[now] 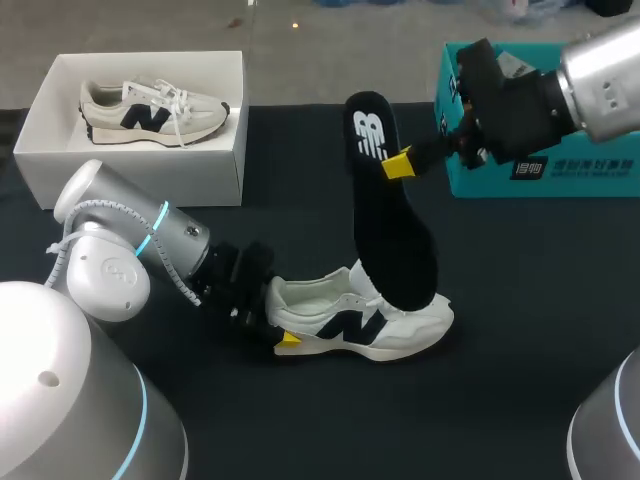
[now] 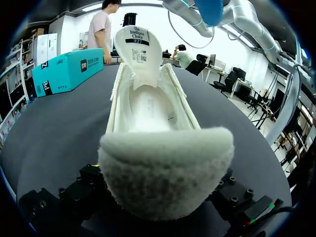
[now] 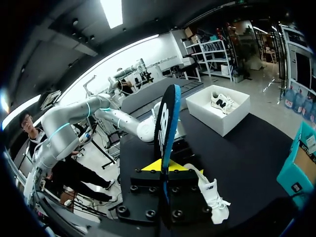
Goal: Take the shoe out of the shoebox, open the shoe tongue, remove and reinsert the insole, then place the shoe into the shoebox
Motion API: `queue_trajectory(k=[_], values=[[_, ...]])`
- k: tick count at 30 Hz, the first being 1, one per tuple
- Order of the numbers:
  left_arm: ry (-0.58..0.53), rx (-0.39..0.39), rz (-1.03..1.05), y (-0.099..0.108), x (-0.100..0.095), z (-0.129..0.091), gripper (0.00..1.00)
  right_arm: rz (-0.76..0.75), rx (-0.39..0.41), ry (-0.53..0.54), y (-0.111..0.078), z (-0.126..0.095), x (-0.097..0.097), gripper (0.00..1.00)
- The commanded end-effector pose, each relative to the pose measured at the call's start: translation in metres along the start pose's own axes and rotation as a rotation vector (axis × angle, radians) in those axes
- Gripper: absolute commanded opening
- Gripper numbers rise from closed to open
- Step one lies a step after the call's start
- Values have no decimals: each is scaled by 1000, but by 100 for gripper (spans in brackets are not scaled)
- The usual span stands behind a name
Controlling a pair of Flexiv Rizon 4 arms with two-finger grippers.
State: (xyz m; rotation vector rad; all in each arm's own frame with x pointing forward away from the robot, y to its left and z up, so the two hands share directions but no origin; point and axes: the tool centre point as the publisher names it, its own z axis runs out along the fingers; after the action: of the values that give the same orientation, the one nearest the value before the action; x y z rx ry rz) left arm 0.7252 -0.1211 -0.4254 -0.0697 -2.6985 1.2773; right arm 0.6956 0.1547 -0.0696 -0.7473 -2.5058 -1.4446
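Head view: your left claw (image 1: 283, 325) grips the heel of the shoe (image 1: 385, 322), 6 o'clock on the table (image 1: 520, 340); right claw (image 1: 400, 165) clamps the insole (image 1: 395, 235), lower end by the shoe. Left wrist view: tongue (image 2: 138, 47) open, at the claw's 12 o'clock. Right wrist view: thin edge-on pinch, so the insole may twist and fold on entry.

Your head view looks down from above and behind onto the table (image 1: 540, 300), wide enough to take in the shoebox (image 1: 130, 160) and the shoe (image 1: 400, 325). Your left wrist view sits right against the shoe's heel, facing along its opening toward the teal box (image 2: 64, 71). Your right wrist view looks along the upright insole (image 3: 163, 123) from farther off, sharing that shoe and shoebox.
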Motion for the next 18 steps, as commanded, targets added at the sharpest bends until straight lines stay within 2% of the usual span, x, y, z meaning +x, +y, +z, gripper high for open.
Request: queue_trajectory(k=[1,5,13,18], values=[[2,-2,-1,6,-3,6,0,25,-89,-44,-24,-48,19,0],[2,-2,-1,6,-3,6,0,66,-160,-22,-23,-60,28,0],[2,-2,-1,6,-3,6,0,85,-128,32,-29,-74,41,0],[2,-2,-1,6,-3,6,0,85,-108,59,-33,-73,51,0]])
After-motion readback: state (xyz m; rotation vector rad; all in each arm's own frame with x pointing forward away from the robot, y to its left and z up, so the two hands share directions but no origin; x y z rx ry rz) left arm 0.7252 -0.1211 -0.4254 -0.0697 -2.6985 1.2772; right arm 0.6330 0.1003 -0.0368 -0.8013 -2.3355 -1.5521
